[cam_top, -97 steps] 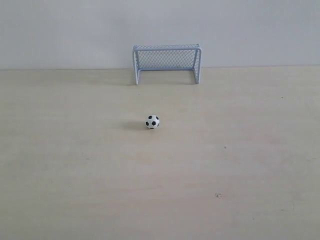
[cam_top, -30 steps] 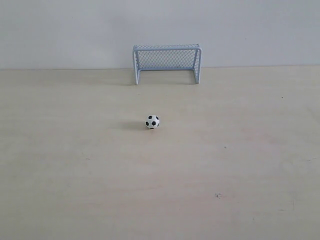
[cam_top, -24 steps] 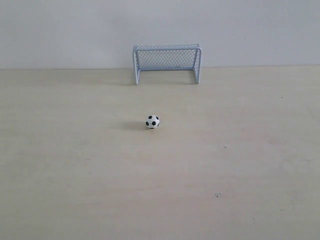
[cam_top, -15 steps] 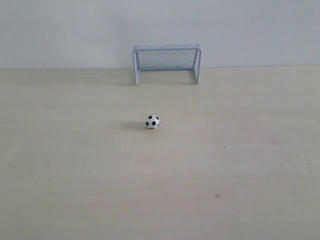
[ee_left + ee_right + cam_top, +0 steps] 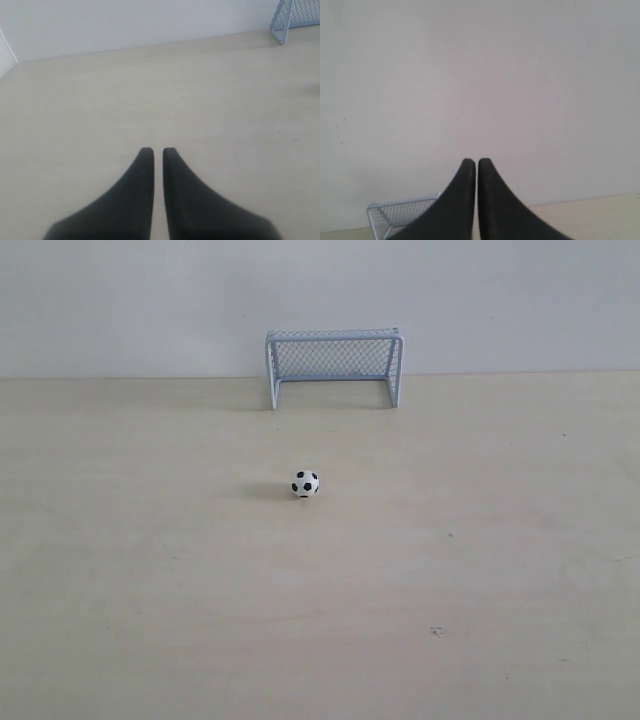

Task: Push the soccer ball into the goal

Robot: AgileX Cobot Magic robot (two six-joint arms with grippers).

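The soccer ball, tiny and white with black patches, rests on the pale table near the middle of the exterior view. The goal, pale blue-white with mesh netting, stands behind it against the wall, mouth facing the ball. Neither arm shows in the exterior view. My left gripper is shut with nothing in it, hovering over bare table; a corner of the goal shows far off. My right gripper is shut and empty, pointing at the wall, with the goal partly behind its fingers. The ball is out of both wrist views.
A plain white wall runs along the table's back edge right behind the goal. A few small dark specks mark the tabletop. In the left wrist view a side wall meets the table's corner.
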